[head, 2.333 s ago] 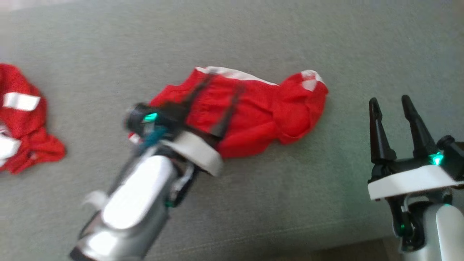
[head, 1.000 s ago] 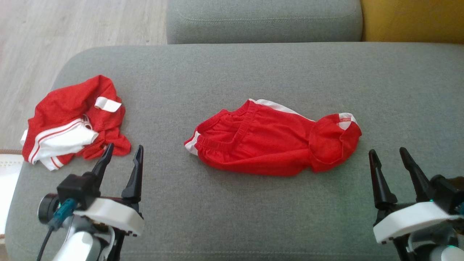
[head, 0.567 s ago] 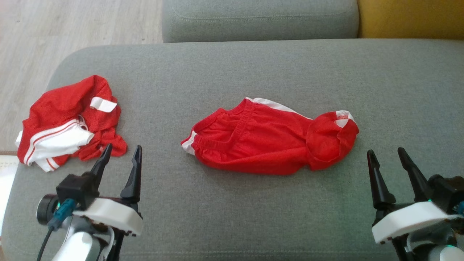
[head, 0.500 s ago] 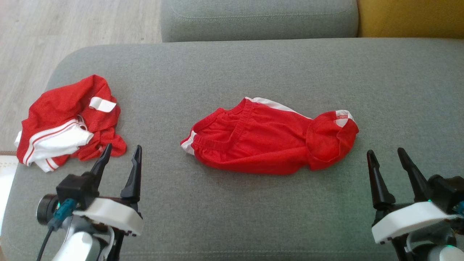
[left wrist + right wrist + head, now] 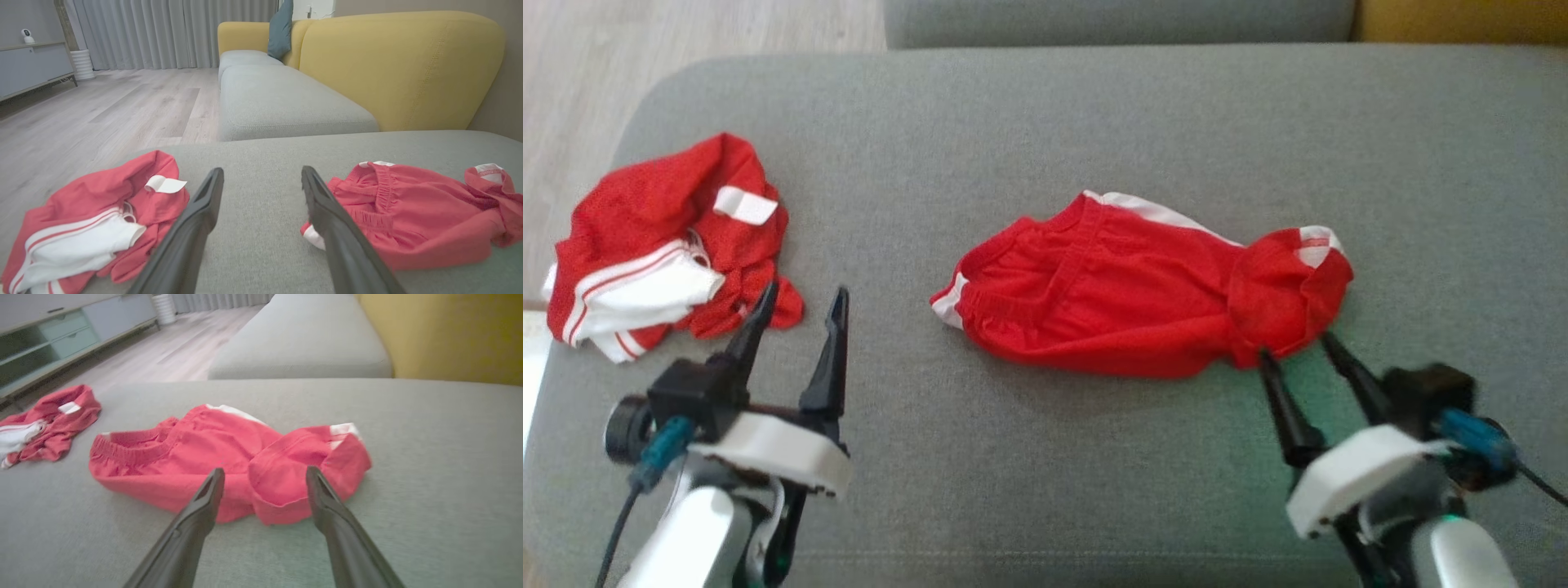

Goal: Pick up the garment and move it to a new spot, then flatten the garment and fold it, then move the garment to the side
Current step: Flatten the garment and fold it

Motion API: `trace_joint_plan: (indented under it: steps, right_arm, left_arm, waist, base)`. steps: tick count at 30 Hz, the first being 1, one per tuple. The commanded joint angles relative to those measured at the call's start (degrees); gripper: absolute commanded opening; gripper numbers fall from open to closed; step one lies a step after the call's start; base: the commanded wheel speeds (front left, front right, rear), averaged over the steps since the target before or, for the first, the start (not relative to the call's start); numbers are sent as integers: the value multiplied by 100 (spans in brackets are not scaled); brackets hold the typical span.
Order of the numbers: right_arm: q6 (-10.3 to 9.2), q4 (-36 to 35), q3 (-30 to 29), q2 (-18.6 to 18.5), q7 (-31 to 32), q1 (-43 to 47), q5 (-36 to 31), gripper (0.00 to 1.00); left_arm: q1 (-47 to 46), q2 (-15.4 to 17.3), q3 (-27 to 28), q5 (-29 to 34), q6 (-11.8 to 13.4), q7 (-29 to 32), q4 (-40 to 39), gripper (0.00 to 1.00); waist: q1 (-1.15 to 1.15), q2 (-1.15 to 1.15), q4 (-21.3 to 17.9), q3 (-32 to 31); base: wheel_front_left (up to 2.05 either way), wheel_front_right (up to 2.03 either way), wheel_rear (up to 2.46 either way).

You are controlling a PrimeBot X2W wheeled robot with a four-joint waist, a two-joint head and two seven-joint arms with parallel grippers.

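1. The right gripper [image 5: 1295,346] has its 2 fingers spread wide, with nothing between them.
2. The red shorts [image 5: 1135,306] lie crumpled on the grey cushion [image 5: 1045,122], directly ahead of the right jaws. In the right wrist view, the bunched leg end with its white trim spans the gap just beyond the 2 fingertips.
3. Whether those tips touch the cloth cannot be told.
4. The left gripper [image 5: 804,290] is likewise spread wide and empty, over bare cushion.
5. The waistband end of the shorts lies ahead and to the right of the left jaws, apart from them.
6. A second red and white garment [image 5: 662,245] lies heaped ahead and to the left of the left jaws, near the left fingertip.
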Motion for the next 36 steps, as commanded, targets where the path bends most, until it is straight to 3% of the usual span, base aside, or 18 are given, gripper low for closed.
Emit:
trace_joint_plan:
  steps: [1,9,10,11,12,23,24,25,26,27,36]
  right_arm:
    - [24,-69,245,-85,94,-375,-58,100]
    - [24,753,580,-328,554,-983,-285,100]
    - [24,847,583,-354,624,-1016,-314,93]
    - [24,916,583,-371,671,-1041,-320,31]
    - [24,948,533,-363,672,-1050,-301,0]
    - [24,434,-869,-80,544,-313,-35,0]
    - [24,418,-1011,-63,550,-241,15,8]
    - [24,407,-1138,-52,546,-182,34,37]
    - [24,398,-1253,-44,523,-136,47,87]
    - [24,400,-1429,-36,447,-86,152,100]
    - [24,-75,-1495,-33,-523,-160,270,100]
  left_arm:
    - [-404,121,197,52,29,-37,-208,100]
    - [-701,12,124,89,-55,-120,-132,100]
    - [-719,5,120,92,-63,-130,-114,100]
    - [-734,-3,115,93,-72,-139,-98,100]
    - [-747,-10,110,94,-79,-147,-81,100]
    - [-729,-35,141,91,-58,-208,-6,100]
    - [-726,-41,133,88,-62,-211,-10,100]
    - [-723,-45,129,86,-64,-214,-12,100]
    - [-721,-45,124,87,-64,-216,-13,100]
    - [-714,-41,119,88,-62,-219,-17,100]
    - [-643,-19,135,87,35,-225,-35,100]
  waist:
    - [0,0,64,164]
    - [0,0,200,526]
    - [0,0,204,545]
    - [0,0,210,563]
    - [0,0,215,570]
    - [0,0,141,508]
    - [0,0,133,501]
    - [0,0,123,495]
    - [0,0,115,489]
    - [0,0,97,481]
    - [0,0,74,417]
  base:
    - [0,0,0]
    - [0,0,0]
    - [0,0,0]
    - [0,0,0]
    - [0,0,0]
    - [0,0,0]
    - [0,0,0]
    - [0,0,0]
    - [0,0,0]
    - [0,0,0]
    - [0,0,0]
